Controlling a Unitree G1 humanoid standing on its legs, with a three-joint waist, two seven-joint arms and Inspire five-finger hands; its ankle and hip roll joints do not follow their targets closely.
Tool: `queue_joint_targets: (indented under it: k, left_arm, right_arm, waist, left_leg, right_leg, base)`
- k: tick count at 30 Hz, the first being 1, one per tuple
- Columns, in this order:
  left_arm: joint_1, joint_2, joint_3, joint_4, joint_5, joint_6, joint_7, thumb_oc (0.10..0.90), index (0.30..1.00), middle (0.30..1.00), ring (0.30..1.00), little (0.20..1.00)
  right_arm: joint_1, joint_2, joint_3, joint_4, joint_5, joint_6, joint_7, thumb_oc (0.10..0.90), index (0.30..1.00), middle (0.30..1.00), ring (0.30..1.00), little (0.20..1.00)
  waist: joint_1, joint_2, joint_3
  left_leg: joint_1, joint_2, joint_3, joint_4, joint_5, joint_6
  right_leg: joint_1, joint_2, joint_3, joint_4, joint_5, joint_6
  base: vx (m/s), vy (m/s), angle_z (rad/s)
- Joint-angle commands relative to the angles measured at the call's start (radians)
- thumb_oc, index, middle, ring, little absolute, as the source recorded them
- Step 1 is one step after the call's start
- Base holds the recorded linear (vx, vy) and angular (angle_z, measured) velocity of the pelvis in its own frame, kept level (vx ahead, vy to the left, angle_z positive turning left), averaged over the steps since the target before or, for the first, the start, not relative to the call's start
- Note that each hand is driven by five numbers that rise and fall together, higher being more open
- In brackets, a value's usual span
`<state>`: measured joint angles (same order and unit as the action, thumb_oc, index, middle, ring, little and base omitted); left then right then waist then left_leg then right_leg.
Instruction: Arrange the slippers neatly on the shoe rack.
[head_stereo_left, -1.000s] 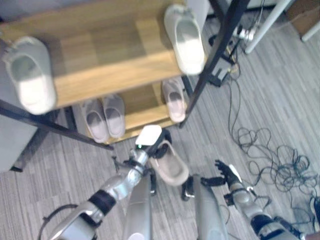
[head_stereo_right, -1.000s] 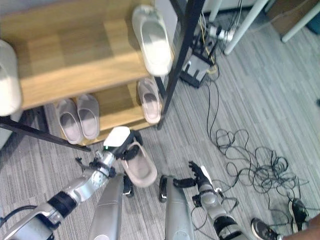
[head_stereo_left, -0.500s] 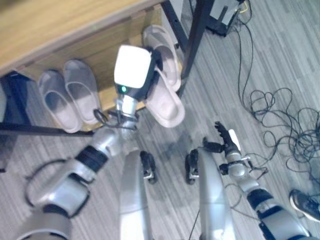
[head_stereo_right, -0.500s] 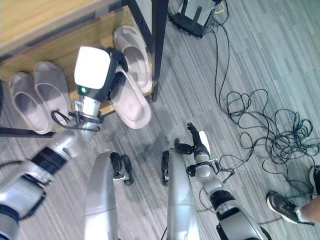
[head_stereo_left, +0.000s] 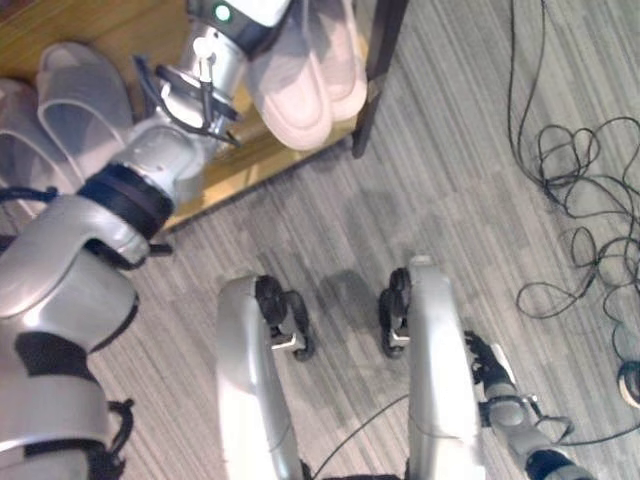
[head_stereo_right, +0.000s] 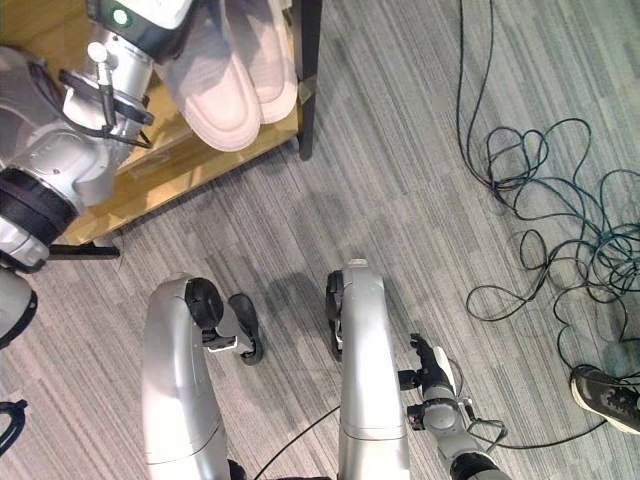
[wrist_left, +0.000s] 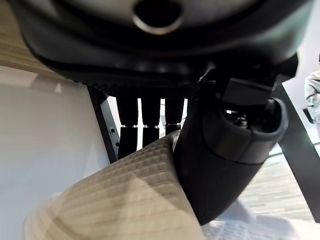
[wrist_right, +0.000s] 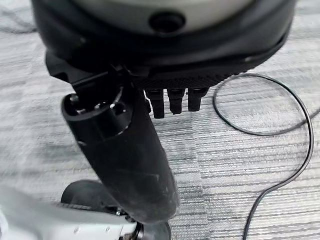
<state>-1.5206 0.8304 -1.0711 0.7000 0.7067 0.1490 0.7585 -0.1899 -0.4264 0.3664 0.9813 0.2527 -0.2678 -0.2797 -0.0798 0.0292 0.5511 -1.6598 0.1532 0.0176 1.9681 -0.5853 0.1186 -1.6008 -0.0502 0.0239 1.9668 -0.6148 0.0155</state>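
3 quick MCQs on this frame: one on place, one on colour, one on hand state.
1. Where is the held slipper?
A. over the low shelf of the shoe rack
B. on the floor by the cables
C. in the right hand

2. What colour is it?
A. black
B. pale beige
C. red

3. What is the right hand doing?
A. gripping a slipper
B. holding nothing, low over the carpet
C. pressing on the rack

Key: 1 A, it lies beside another slipper over the wooden shelf; 2 B, both eye views show it pale; 3 B, the left hand clamps the slipper, while the right wrist view has just carpet past the fingers.
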Motion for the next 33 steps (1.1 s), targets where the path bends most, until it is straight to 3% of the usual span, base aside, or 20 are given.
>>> queue_joint_targets:
  k: [1, 8, 15, 25, 28, 30, 31, 33]
  left_arm:
    - [-0.192, 0.054, 0.007, 0.009, -0.06, 0.012, 0.066, 0.4, 0.3, 0.3, 0.3, 0.3]
    - [-0.174, 0.073, -0.014, 0.073, -0.073, 0.019, 0.06, 0.4, 0.3, 0.3, 0.3, 0.3]
    - [-0.153, 0.083, -0.018, 0.163, -0.113, 0.029, 0.062, 0.4, 0.3, 0.3, 0.3, 0.3]
    - [-0.125, 0.038, 0.015, 0.138, -0.181, -0.016, 0.086, 0.4, 0.3, 0.3, 0.3, 0.3]
    - [-0.16, -0.014, -0.054, 0.139, -0.11, -0.003, 0.041, 0.4, 0.3, 0.3, 0.3, 0.3]
    - [-0.175, -0.044, -0.067, 0.171, -0.103, 0.004, 0.006, 0.4, 0.3, 0.3, 0.3, 0.3]
    - [-0.179, -0.062, -0.065, 0.206, -0.107, 0.013, -0.019, 0.8, 0.9, 0.9, 0.9, 0.9]
    - [-0.19, -0.109, -0.042, 0.288, -0.136, 0.032, -0.066, 0.8, 0.9, 0.9, 0.9, 0.9]
  right_arm:
    - [0.035, 0.045, -0.051, -0.08, 0.066, -0.057, -0.005, 0.8, 0.9, 0.9, 0.9, 0.9]
    - [0.012, 0.059, -0.026, -0.062, 0.117, -0.056, 0.005, 0.8, 0.9, 0.9, 0.9, 0.9]
    - [0.022, 0.059, -0.004, -0.079, 0.142, -0.081, -0.001, 0.8, 0.9, 0.9, 0.9, 0.9]
    - [0.041, 0.078, 0.008, -0.077, 0.168, -0.087, -0.003, 0.8, 0.9, 0.9, 0.9, 0.9]
    - [0.025, 0.068, 0.005, -0.067, 0.189, -0.09, 0.0, 0.8, 0.9, 0.9, 0.9, 0.9]
    - [0.0, 0.081, -0.008, -0.079, 0.269, -0.1, 0.017, 0.8, 0.9, 0.9, 0.9, 0.9]
    - [-0.007, 0.078, -0.026, -0.091, 0.325, -0.107, 0.029, 0.8, 0.9, 0.9, 0.9, 0.9]
    - [-0.022, 0.085, -0.056, -0.135, 0.414, -0.128, 0.05, 0.8, 0.9, 0.9, 0.9, 0.9]
  waist:
    - [-0.011, -0.037, -0.031]
    - [-0.007, -0.044, -0.031]
    - [0.0, -0.078, -0.031]
    - [0.007, -0.109, -0.031]
    - [-0.001, -0.108, -0.031]
    - [-0.006, -0.11, -0.031]
    - [-0.009, -0.111, -0.031]
    - [-0.018, -0.116, -0.031]
  left_leg:
    - [0.09, -0.042, -0.112, 0.077, -0.207, 0.017]
    - [0.09, -0.049, -0.111, 0.134, -0.229, 0.016]
    - [0.09, -0.043, -0.108, 0.137, -0.228, 0.011]
    - [0.09, -0.047, -0.117, 0.129, -0.227, 0.014]
    - [0.09, -0.05, -0.121, 0.131, -0.226, 0.012]
    - [0.09, -0.047, -0.118, 0.133, -0.226, 0.012]
    - [0.09, -0.046, -0.116, 0.132, -0.225, 0.013]
    - [0.09, -0.046, -0.112, 0.133, -0.223, 0.014]
  right_leg:
    - [0.034, -0.029, 0.066, 0.029, -0.037, -0.018]
    - [0.031, -0.041, 0.089, 0.086, -0.056, -0.021]
    - [0.031, -0.053, 0.101, 0.1, -0.06, -0.036]
    - [0.031, -0.06, 0.1, 0.097, -0.061, -0.045]
    - [0.031, -0.058, 0.099, 0.103, -0.067, -0.049]
    - [0.031, -0.057, 0.104, 0.106, -0.069, -0.054]
    - [0.031, -0.056, 0.107, 0.107, -0.069, -0.054]
    - [0.031, -0.054, 0.112, 0.111, -0.068, -0.055]
  base:
    - [0.06, 0.002, 0.06]
    - [0.03, 0.014, 0.08]
    - [-0.01, -0.004, 0.0]
    - [-0.03, -0.005, 0.0]
    - [0.0, 0.0, 0.0]
    - [0.0, 0.0, 0.0]
    - [0.0, 0.0, 0.0]
    - [0.0, 0.0, 0.0]
